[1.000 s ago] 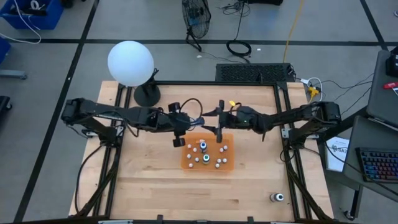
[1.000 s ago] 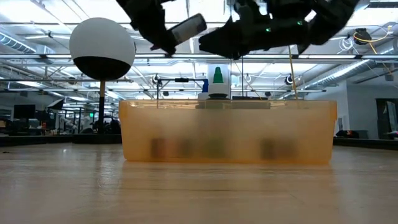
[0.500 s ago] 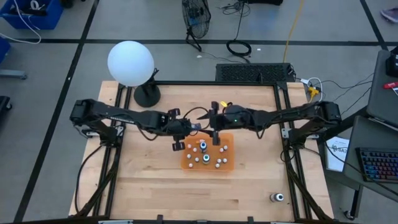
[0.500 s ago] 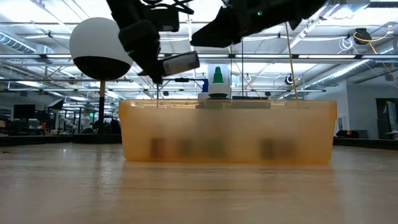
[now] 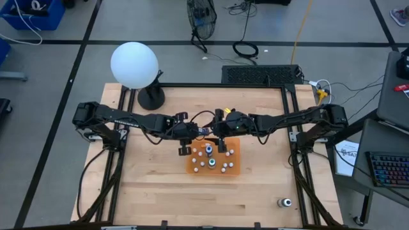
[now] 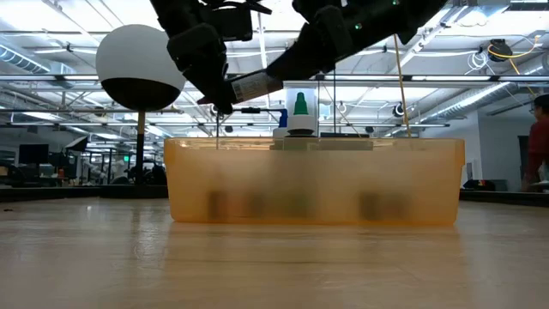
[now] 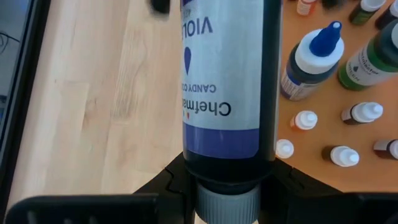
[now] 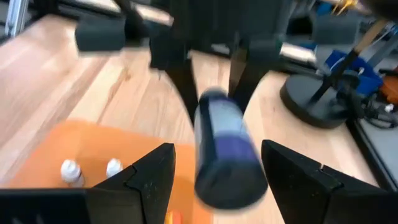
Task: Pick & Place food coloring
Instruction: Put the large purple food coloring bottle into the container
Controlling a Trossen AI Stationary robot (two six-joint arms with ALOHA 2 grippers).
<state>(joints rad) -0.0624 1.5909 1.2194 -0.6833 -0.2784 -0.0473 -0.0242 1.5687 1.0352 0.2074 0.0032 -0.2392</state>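
My left gripper point(image 5: 187, 136) is shut on a violet food coloring bottle point(image 7: 222, 81) with a white and purple label, held over the far left edge of the orange tray point(image 5: 192, 167). In the low view the bottle point(image 6: 254, 85) lies nearly level above the tray's rim. My right gripper point(image 8: 214, 177) is open. Its two fingers stand on either side of the bottle's bottom end point(image 8: 225, 168) without touching it. Several small white-capped bottles point(image 5: 211, 162) stand in the tray, among them a blue-tipped one point(image 7: 311, 59). My left gripper pinches the bottle at its dark shoulder, just by the grey cap point(image 7: 225, 199), between its two fingers. The fingers come steeply down from the table's left, and the bottle reaches on past them toward the right arm. It is lifted clear of the tray, lying almost level.
A white globe point(image 5: 133, 64) on a black base stands at the far left of the table. One lone bottle point(image 5: 285, 203) stands near the near right corner. Bare wood lies in front of and beside the tray. A person shows at the low view's right edge point(image 6: 539, 142).
My left gripper has come down with the bottle, toward the tray's rim, and has kept hold of it. My right gripper has gone toward the table's left, up to the bottle, until its open fingers stand around the bottle's bottom end.
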